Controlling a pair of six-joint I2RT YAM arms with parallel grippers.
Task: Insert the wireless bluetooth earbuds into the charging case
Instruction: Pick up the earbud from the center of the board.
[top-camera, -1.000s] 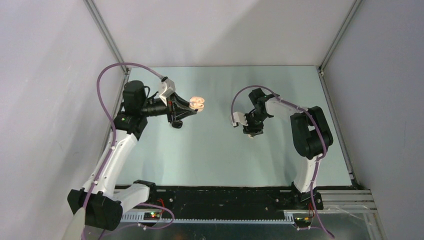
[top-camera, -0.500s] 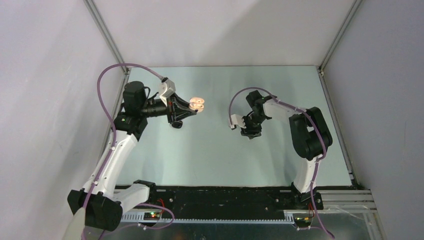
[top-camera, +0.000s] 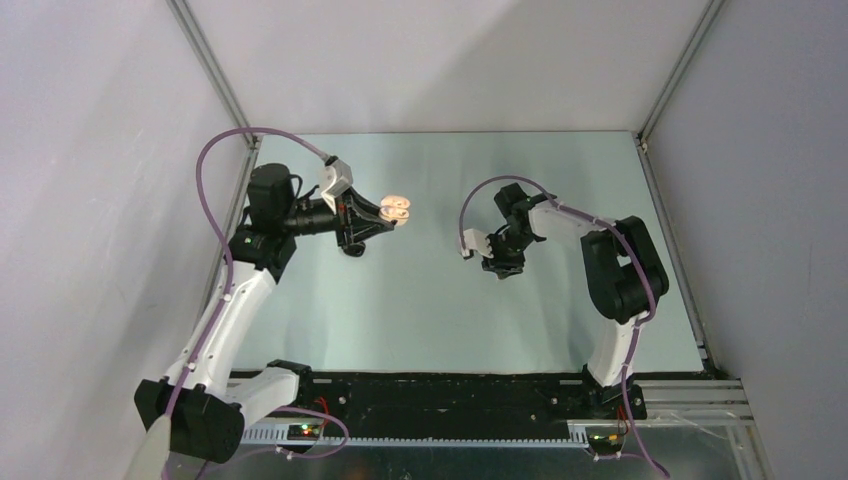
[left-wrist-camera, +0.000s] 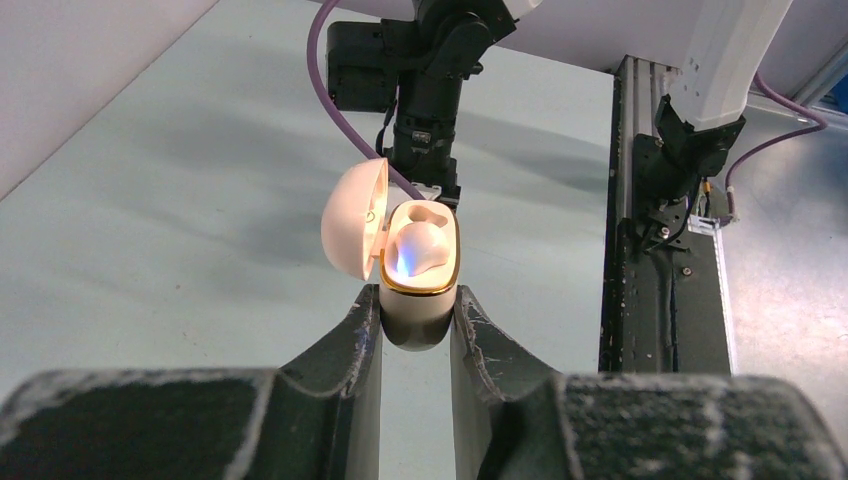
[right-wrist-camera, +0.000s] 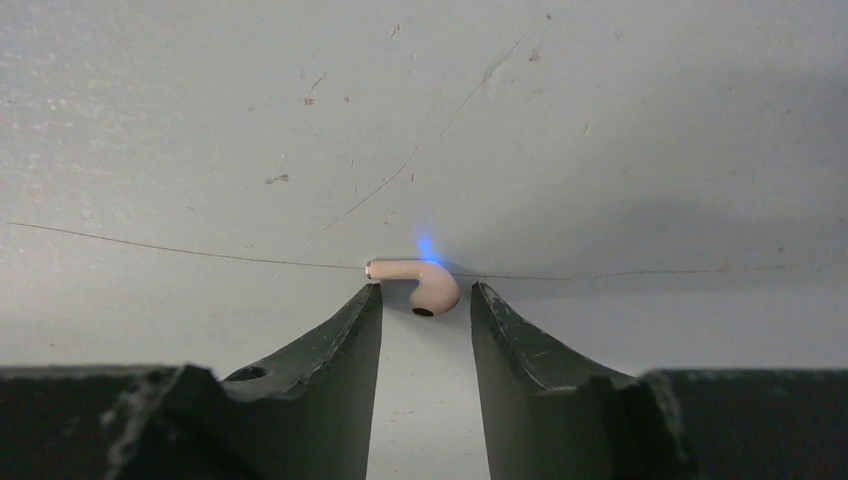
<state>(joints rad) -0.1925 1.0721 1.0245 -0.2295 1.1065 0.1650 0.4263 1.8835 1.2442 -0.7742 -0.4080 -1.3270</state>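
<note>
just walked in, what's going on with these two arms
The left gripper is shut on the charging case and holds it up with its lid flipped open. One earbud already sits inside, glowing blue. The right gripper is down at the table, its jaws open on either side of the second earbud, which lies there, not yet gripped.
</note>
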